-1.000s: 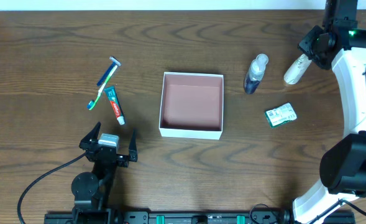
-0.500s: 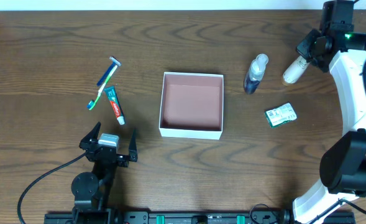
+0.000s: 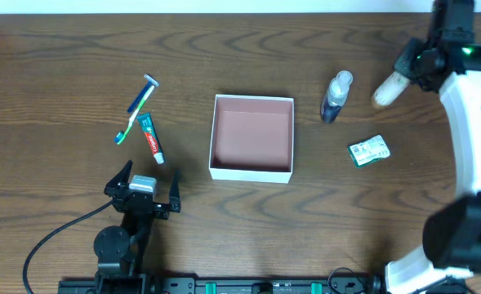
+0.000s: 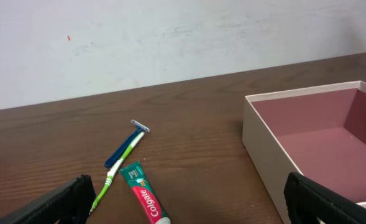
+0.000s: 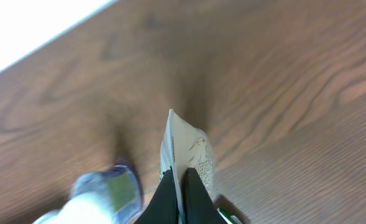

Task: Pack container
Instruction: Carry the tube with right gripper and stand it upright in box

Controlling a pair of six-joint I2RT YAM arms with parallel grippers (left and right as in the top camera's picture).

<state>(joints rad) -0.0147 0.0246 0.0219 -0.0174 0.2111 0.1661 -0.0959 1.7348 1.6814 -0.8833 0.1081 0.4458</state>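
The container (image 3: 251,172) is a square open box with white walls and a pinkish inside, at the table's middle; it also shows in the left wrist view (image 4: 261,151). My right gripper (image 3: 409,69) is shut on a cream tube (image 3: 386,91) at the far right. In the right wrist view the fingers (image 5: 181,194) pinch the tube's flat end (image 5: 192,149). My left gripper (image 3: 149,176) is open and empty near the front left, with the toothpaste (image 4: 144,200) lying ahead of its fingers (image 4: 189,208).
A toothpaste tube (image 3: 150,137), a green toothbrush (image 3: 132,121) and a blue razor (image 3: 141,93) lie left of the container. A clear bottle (image 3: 336,96) and a green packet (image 3: 368,151) lie to its right. The bottle also shows in the right wrist view (image 5: 102,193).
My right arm has shifted slightly to the right with the cream tube still in its grip. The left arm and the other items have not moved.
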